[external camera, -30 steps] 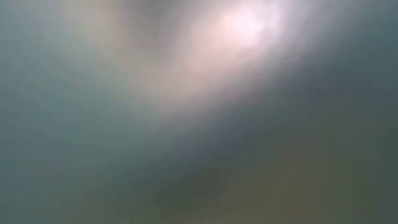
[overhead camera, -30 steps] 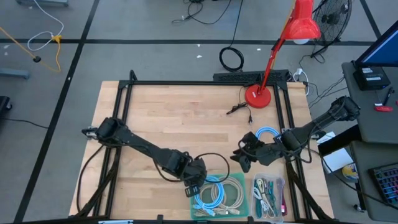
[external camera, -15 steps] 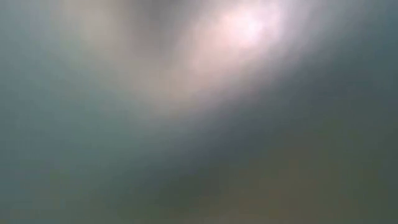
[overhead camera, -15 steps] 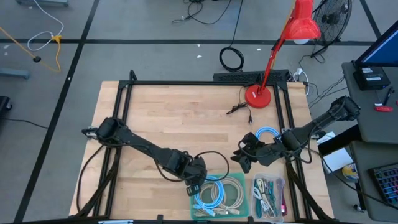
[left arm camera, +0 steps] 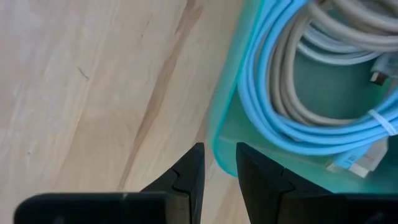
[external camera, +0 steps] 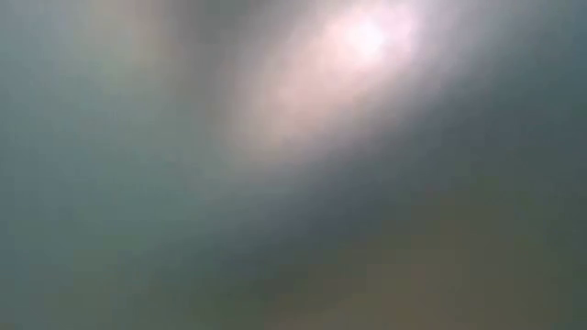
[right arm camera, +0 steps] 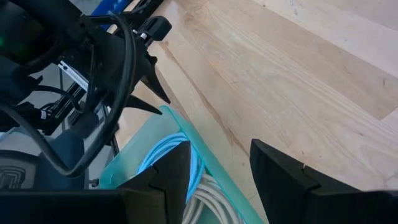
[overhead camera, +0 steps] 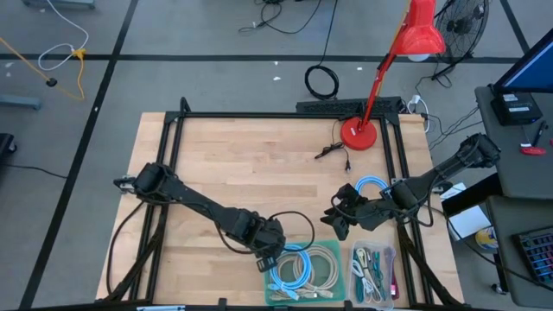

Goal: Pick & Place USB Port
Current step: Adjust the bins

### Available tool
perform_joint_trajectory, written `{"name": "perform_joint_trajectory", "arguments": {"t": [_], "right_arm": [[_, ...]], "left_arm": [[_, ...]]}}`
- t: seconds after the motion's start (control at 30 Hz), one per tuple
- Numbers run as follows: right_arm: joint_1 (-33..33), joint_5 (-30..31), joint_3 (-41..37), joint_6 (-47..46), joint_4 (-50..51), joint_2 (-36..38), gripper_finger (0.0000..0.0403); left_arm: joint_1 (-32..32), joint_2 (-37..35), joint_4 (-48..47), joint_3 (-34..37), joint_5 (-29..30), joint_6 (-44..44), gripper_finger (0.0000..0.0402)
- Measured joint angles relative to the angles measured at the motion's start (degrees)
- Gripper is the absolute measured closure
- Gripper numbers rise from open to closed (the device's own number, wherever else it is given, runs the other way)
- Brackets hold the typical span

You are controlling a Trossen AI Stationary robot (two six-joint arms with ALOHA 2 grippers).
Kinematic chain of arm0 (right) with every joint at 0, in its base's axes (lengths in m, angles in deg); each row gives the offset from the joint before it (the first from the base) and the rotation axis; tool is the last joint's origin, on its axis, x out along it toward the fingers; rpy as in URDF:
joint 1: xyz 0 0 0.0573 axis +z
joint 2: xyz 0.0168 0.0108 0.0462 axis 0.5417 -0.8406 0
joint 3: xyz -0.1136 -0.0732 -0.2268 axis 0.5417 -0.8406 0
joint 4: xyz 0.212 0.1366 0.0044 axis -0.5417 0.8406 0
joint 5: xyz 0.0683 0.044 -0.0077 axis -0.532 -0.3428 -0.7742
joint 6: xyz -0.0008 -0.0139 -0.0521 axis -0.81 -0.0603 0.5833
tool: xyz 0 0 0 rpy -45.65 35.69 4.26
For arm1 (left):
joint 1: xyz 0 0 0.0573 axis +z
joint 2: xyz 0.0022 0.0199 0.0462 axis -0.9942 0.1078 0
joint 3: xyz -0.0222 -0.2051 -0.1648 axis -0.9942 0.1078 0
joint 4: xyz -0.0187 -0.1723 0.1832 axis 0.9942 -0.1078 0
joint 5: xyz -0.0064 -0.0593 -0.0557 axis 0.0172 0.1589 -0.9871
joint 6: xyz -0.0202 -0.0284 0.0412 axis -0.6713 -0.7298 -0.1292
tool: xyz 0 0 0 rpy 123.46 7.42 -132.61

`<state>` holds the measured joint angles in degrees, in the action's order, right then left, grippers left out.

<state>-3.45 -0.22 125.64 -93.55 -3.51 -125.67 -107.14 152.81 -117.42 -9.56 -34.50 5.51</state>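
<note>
A pale green tray [overhead camera: 339, 278] sits at the table's near edge. It holds a coiled blue cable [left arm camera: 273, 99] and a grey cable [left arm camera: 311, 81], with plug ends [left arm camera: 356, 165] showing. My left gripper [overhead camera: 265, 257] is at the tray's left far corner. Its fingers are a narrow gap apart, astride the tray's wall [left arm camera: 219, 140]; I cannot tell whether they touch it. My right gripper [overhead camera: 335, 221] hovers open over bare wood just beyond the tray [right arm camera: 124, 167] and holds nothing. No separate USB port can be made out. The low view shows only blur.
A second tray [overhead camera: 373, 275] of mixed cables stands right of the first. A loose blue cable coil [overhead camera: 371, 185] lies by the right arm. A red lamp's base [overhead camera: 356, 132] and a small black cable [overhead camera: 333, 152] sit at the far right. Bare wood spreads over the left and middle.
My left gripper has come down a little, at the tray's corner. The tray and its cables have stayed in place.
</note>
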Motion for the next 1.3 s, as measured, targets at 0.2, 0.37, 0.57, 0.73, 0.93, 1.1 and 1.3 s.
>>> {"name": "perform_joint_trajectory", "arguments": {"t": [0.2, 0.37, 0.57, 0.73, 0.93, 1.1, 1.3], "right_arm": [[0.0, 0.0, 0.0, 0.0, 0.0, 0.0, 0.0248], [0.0, 0.0, 0.0, 0.0, -0.1, 0.0, 0.0248], [0.0, 0.0, 0.0, 0.1, -0.5, 0.0, 0.0248], [0.0, -0.1, 0.0, 0.1, -0.5, 0.0, 0.0248], [0.0, -0.2, 0.0, 0.2, -0.5, 0.0, 0.0248], [0.0, -0.2, 0.0, 0.4, -0.5, 0.0, 0.0248], [0.0, -0.2, 0.0, 0.7, -0.4, 0.0, 0.0248]], "left_arm": [[0.0, 0.0, 1.9, 0.1, 0.1, -0.2, 0.0309], [0.4, 0.9, 1.7, 0.1, -0.1, -0.7, 0.0309], [0.3, 3.9, 2.5, 0.1, -3.2, -1.3, 0.0309], [0.3, 4.7, 2.6, 0.1, -4.1, -2.8, 0.0309], [0.3, 4.7, -0.6, 0.0, -4.2, -2.0, 0.0373], [0.3, 4.5, -4.7, 0.0, -5.2, -0.2, 0.0389], [0.1, 4.5, -10.2, 0.0, -7.6, 4.3, 0.0394]]}}
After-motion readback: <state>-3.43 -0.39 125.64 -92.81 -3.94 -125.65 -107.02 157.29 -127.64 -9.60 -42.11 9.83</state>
